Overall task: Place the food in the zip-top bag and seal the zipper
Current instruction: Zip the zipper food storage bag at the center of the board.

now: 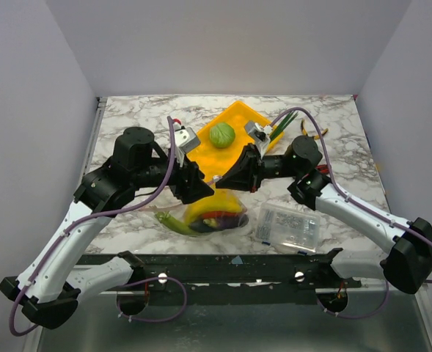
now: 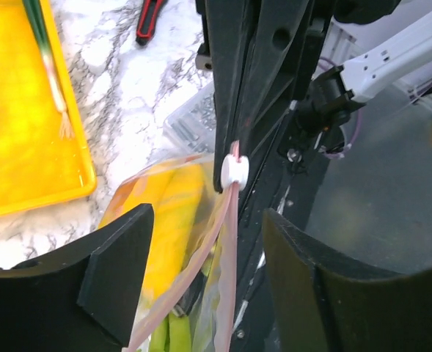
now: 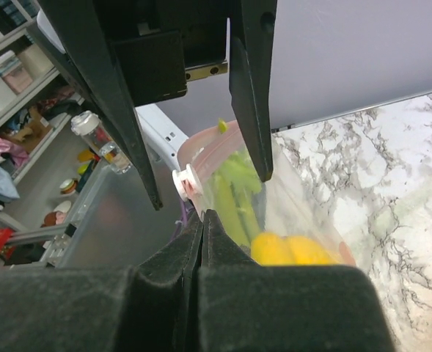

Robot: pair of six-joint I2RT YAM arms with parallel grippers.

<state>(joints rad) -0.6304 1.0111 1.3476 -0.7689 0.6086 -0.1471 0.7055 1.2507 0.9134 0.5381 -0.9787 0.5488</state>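
Food point(image 1: 214, 214) is packed inside the zip-top bag point(image 1: 201, 222), which sits on the marble counter point(image 1: 142, 117) nearest the arm bases. Yellow bananas point(image 3: 293, 249) and long green pieces point(image 3: 234, 183) show through the crinkled plastic. Just beside the bag, at its 3 o'clock, lies a rigid clear box point(image 1: 289, 226) of small parts.

Above the bag the two hands meet at its mouth. The left hand point(image 2: 204, 220) comes in from 10 o'clock with its fingers spread apart, gripping nothing. The pink zipper point(image 2: 227, 242) runs up through the gap between them to a white slider point(image 2: 235, 170). The right hand point(image 3: 202, 220) comes in from between 2 and 3 o'clock, clenched, with its two fingers pressed flat together. The strip of the bag's mouth runs into the seam between them, just next to the slider. In the left wrist view the two sides of the strip stand apart below the slider.

Farther back, at the bag's 12 o'clock, a yellow tray point(image 1: 238, 119) rests on the counter. A green leafy ball point(image 1: 221, 135) sits on it, and a white-green leek point(image 2: 45, 59) lies along its 2 o'clock side. A red-handled tool point(image 2: 151, 18) lies on the marble beyond the tray's edge.
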